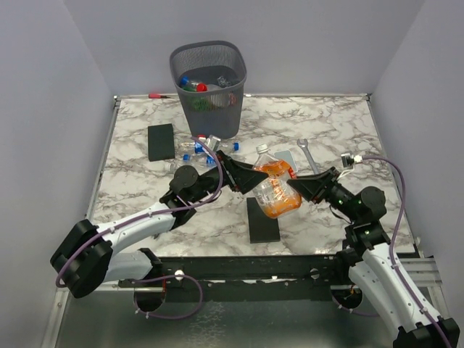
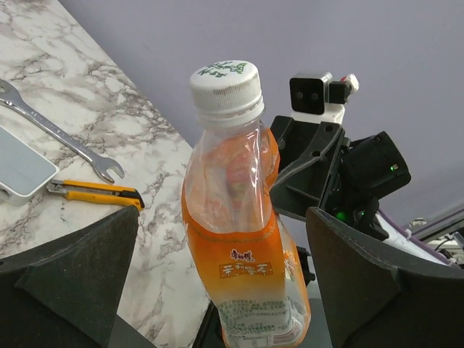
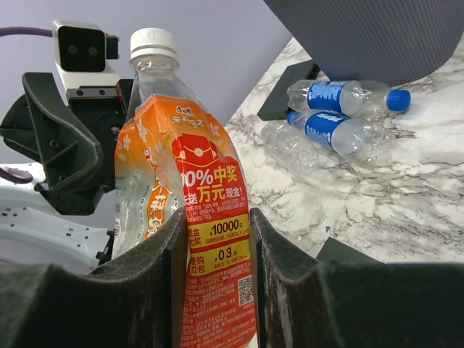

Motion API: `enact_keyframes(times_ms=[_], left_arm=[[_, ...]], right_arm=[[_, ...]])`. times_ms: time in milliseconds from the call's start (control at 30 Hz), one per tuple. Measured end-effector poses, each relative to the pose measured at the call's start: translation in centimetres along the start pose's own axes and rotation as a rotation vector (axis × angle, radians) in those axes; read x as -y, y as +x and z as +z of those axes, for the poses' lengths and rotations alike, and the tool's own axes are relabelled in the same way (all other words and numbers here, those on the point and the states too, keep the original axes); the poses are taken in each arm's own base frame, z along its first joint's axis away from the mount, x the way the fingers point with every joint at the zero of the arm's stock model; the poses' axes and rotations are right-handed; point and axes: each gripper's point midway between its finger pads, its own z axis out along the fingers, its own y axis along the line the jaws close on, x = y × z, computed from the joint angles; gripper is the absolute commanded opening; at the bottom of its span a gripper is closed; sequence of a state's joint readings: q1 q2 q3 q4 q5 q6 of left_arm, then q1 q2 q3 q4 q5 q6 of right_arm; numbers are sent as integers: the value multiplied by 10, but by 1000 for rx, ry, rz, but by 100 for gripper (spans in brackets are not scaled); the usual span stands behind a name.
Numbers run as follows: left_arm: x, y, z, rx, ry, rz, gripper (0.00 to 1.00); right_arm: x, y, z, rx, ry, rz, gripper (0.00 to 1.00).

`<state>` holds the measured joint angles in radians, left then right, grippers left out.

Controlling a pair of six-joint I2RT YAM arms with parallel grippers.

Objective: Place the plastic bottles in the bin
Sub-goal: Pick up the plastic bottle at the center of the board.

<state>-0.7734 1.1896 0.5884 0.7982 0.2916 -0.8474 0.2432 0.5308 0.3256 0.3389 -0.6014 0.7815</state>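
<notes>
An orange-labelled plastic bottle with a white cap hangs above the table's middle, my right gripper shut on its lower body. The right wrist view shows the pads pinching the red-and-orange label flat. My left gripper stands wide open, and in the left wrist view the same bottle rises in the gap, clear of both fingers. Several clear bottles with blue labels lie in front of the grey mesh bin, which holds several bottles. Three of the lying ones show in the right wrist view.
Two black slabs lie on the marble, one at the left and one near the front. A wrench and a yellow utility knife lie right of the middle. A red pen rests at the back edge.
</notes>
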Motion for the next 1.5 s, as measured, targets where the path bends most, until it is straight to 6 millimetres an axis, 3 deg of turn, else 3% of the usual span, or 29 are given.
enact_keyframes(times_ms=[133, 233, 300, 367, 500, 667, 767, 967, 1100, 1300, 1500], left_arm=[[-1, 7, 3, -18, 1, 8, 69], [-1, 10, 4, -26, 1, 14, 46], [-1, 11, 4, -32, 6, 16, 35], [-2, 12, 5, -36, 6, 22, 29], [2, 16, 4, -58, 26, 31, 24], [9, 20, 1, -87, 66, 53, 24], [24, 15, 0, -104, 126, 77, 24], [72, -10, 2, -108, 303, 145, 23], [93, -20, 3, -116, 381, 181, 23], [100, -27, 13, -113, 406, 195, 20], [91, -31, 25, -91, 371, 185, 20]], right_arm=[[-1, 3, 1, -17, -10, 7, 28], [-2, 4, 2, -32, -15, 10, 38], [-3, 3, 2, -42, -14, 0, 51], [-6, 2, 2, -59, -19, -7, 72], [-21, -9, 3, -85, -39, -49, 98], [-42, -24, -1, -131, -40, -110, 100], [-54, -27, -7, -167, -54, -152, 100], [-71, -10, -16, -260, -160, -133, 100], [-80, -2, -20, -295, -225, -93, 100], [-92, -5, -22, -295, -281, -86, 99], [-94, -4, -19, -303, -304, -65, 97]])
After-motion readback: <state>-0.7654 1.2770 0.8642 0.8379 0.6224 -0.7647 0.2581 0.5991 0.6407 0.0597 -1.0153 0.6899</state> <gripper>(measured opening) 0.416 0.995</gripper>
